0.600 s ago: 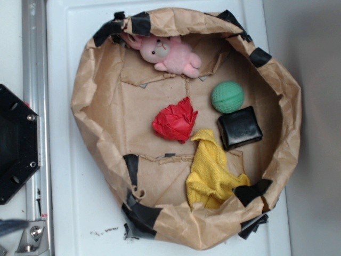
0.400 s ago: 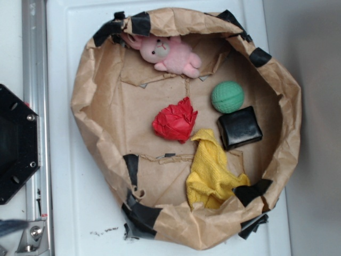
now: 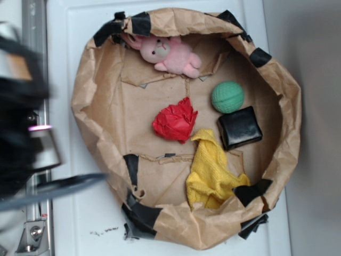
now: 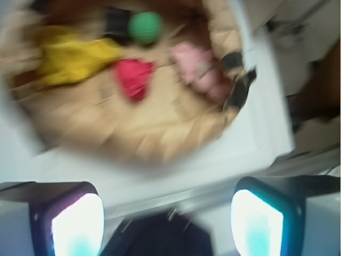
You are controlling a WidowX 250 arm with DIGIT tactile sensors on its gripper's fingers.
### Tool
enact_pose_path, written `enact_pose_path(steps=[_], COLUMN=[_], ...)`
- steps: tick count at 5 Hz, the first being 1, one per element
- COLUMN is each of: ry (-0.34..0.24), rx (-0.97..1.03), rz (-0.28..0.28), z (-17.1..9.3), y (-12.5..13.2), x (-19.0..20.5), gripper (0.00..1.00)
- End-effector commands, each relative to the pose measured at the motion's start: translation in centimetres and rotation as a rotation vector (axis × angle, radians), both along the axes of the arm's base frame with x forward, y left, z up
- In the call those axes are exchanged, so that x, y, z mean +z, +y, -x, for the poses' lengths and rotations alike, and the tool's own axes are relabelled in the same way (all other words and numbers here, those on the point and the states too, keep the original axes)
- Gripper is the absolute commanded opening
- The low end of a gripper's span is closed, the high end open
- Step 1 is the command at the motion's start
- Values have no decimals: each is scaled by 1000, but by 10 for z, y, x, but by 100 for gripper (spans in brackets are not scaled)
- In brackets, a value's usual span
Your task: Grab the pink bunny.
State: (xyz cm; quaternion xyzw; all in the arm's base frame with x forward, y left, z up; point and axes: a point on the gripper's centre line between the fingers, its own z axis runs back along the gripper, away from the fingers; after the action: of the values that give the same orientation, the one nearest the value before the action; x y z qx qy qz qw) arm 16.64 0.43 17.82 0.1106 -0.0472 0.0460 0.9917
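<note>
Pale-pink plush bunny against brown paper nest's rim on white table; pincer spread open, empty.

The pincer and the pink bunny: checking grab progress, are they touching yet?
Apart. In the wrist view the open pincer sits outside the paper bag, with white surface between it and the pink bunny.
</note>
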Motion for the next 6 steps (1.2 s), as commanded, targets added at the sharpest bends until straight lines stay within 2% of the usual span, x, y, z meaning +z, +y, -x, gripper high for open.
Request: enact_pose_path(steps=[1, 2, 3, 4, 5, 6], ry=[5, 27, 19, -12, -54, -68], rx=[-76, -120, -256, -356, -418, -434], rz=[-121, -125, -119, -94, -19, 49], z=[-70, -79, -71, -58, -51, -51], y=[30, 42, 34, 27, 25, 34], x=[-55, -80, -111, -125, -122, -113], gripper=[100, 100, 100, 100, 100, 100])
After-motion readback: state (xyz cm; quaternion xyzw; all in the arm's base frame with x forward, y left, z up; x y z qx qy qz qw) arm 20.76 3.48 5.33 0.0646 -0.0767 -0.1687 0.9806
